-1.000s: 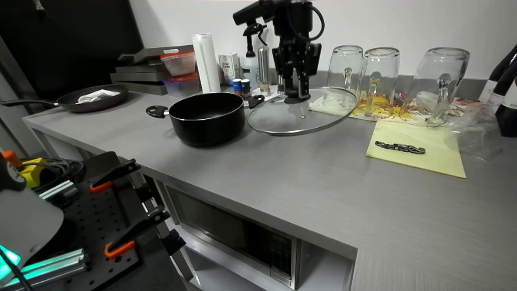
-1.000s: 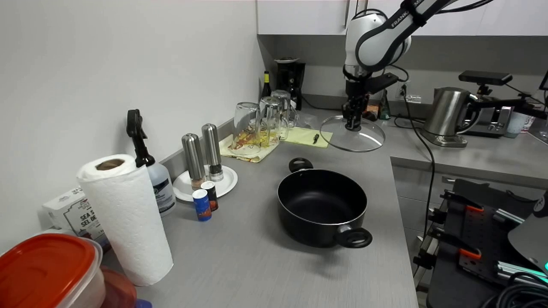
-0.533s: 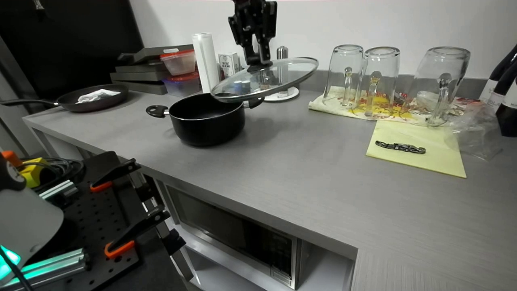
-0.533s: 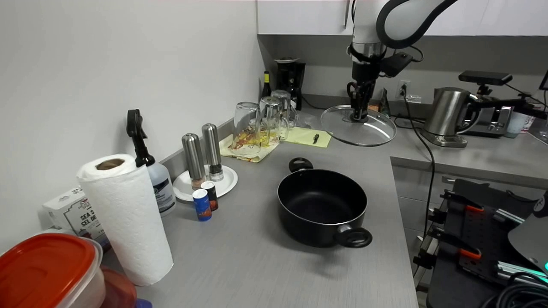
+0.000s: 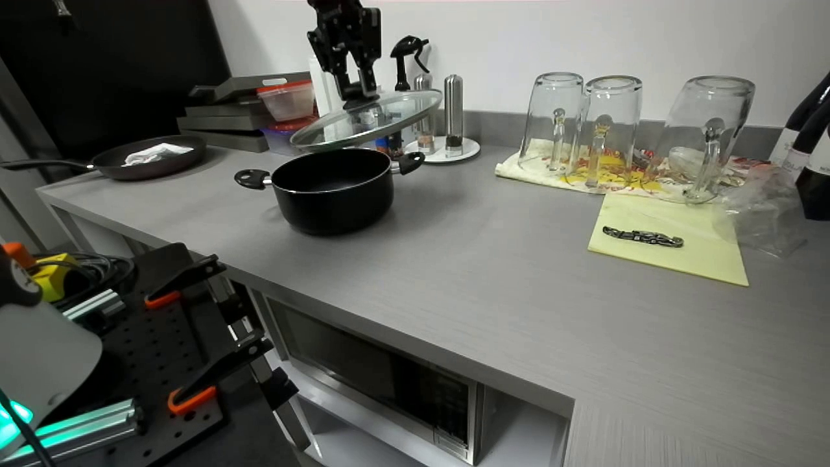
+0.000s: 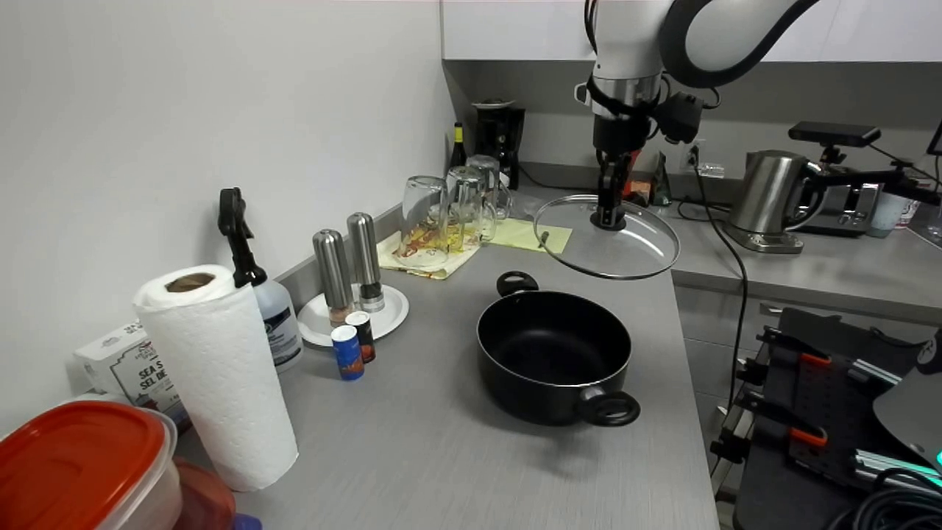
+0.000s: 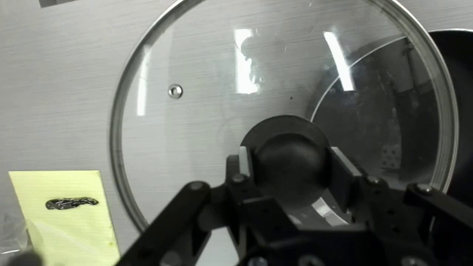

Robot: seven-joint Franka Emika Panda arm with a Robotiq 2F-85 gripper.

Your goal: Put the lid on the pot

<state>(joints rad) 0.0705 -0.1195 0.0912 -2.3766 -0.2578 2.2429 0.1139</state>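
Note:
The black pot (image 5: 334,211) stands on the counter with its dark interior facing up; it shows whole in an exterior view (image 6: 556,397). My gripper (image 5: 360,93) is shut on the black knob of the clear glass lid (image 5: 402,113) and holds it in the air. The lid is tilted, one side higher. In an exterior view the lid (image 6: 640,250) hangs past the pot's far handle. In the wrist view the gripper (image 7: 290,159) has one pad on each side of the knob. There the lid (image 7: 207,122) overlaps only part of the pot (image 7: 460,55), at the right.
Upturned glass mugs (image 6: 425,221) stand on a cloth by the wall. Two steel mills (image 6: 366,258) stand on a white plate beside two small shakers (image 6: 347,353). A paper towel roll (image 6: 221,390) and spray bottle (image 6: 276,324) are nearby. A yellow pad (image 5: 668,253) lies on the counter.
The gripper has carried the lid from low beside the pot up and toward it. In the last half second the lid moved further over toward the pot. The pot has not moved.

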